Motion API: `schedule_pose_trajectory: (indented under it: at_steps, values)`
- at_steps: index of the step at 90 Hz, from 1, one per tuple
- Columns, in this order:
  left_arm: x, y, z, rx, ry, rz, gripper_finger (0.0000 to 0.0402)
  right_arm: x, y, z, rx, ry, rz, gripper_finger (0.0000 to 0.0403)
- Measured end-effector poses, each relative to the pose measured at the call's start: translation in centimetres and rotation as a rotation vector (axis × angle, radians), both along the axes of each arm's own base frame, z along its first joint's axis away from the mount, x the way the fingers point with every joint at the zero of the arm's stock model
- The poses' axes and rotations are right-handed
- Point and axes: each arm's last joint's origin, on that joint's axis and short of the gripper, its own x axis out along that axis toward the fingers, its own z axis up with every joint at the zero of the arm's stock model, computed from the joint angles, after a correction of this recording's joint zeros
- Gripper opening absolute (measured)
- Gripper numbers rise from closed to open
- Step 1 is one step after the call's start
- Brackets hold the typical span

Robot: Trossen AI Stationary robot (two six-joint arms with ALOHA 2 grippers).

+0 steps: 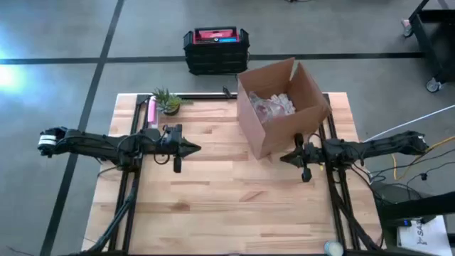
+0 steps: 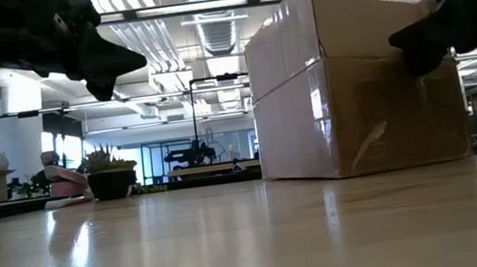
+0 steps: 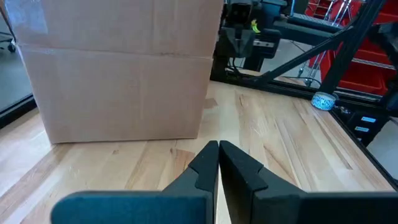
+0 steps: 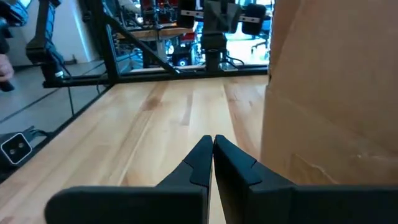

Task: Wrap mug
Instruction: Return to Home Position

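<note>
Toward 1 o'clock on the tabletop: brown cardboard box [image 1: 284,134], corrugated, flaps standing open, matte walls with a glossy tape strip showing in the low view. Inside it lie bubble-wrapped bundles [image 1: 274,105], clear and crinkled, lumpy in outline; what sits under the wrap cannot be made out. Box rests flat on the table [image 1: 227,206], a pale butcher-block top of long glued wooden strips with a slight sheen. Right gripper [image 1: 284,158] hangs above the boards just beside the box's near corner, at about 3 o'clock from table centre, pointing toward 9 o'clock; its two dark tapered fingers [image 4: 239,165] are pressed together tip to tip, nothing between them. Left gripper [image 1: 193,148] hangs at about 9 o'clock, well apart from the box, pointing toward 3 o'clock; fingers [image 3: 202,168] likewise pressed together and empty, smooth black wedges. At 11 o'clock on the table: small spiky green potted plant [image 1: 167,101] in a dark round pot, with a slim pink object [image 1: 151,112] just beside it. Beyond the far edge at 12 o'clock, on grey concrete floor: stacked black ribbed crates [image 1: 217,53], red item on top.
</note>
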Motion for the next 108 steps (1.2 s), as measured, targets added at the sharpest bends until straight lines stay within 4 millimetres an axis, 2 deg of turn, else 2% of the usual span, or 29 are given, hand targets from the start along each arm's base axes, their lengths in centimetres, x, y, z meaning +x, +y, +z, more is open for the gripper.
schedule_pose_trajectory:
  at_steps: [17, 26, 46, 61, 97, 108]
  values:
    - [-0.1, 0.0, -0.2, 0.010, -0.014, -0.007, 0.0000, -1.1, -0.1, 0.3, 0.035, -0.057, -0.009, 0.0000]
    - [-0.4, -0.1, -0.7, 0.013, -0.083, -0.046, 0.0000, -1.5, -0.2, 0.3, 0.068, -0.059, -0.005, 0.0000]
    - [-2.4, -0.2, -3.1, -0.048, -0.139, -0.038, 0.0000, -2.1, -0.2, 0.4, 0.084, -0.081, -0.005, 0.0000]
    - [-4.0, -0.3, -2.8, -0.044, -0.187, -0.028, 0.0000, -2.3, -0.3, 0.4, 0.089, -0.086, -0.008, 0.0000]
    - [-6.6, -0.5, -5.0, -0.089, -0.109, 0.008, 0.0000, -2.3, -0.3, 0.4, 0.063, -0.085, -0.006, 0.0000]
    - [-7.2, -0.5, -4.7, -0.087, -0.149, 0.007, 0.0000, -2.3, -0.3, 0.4, 0.054, -0.085, -0.005, 0.0000]
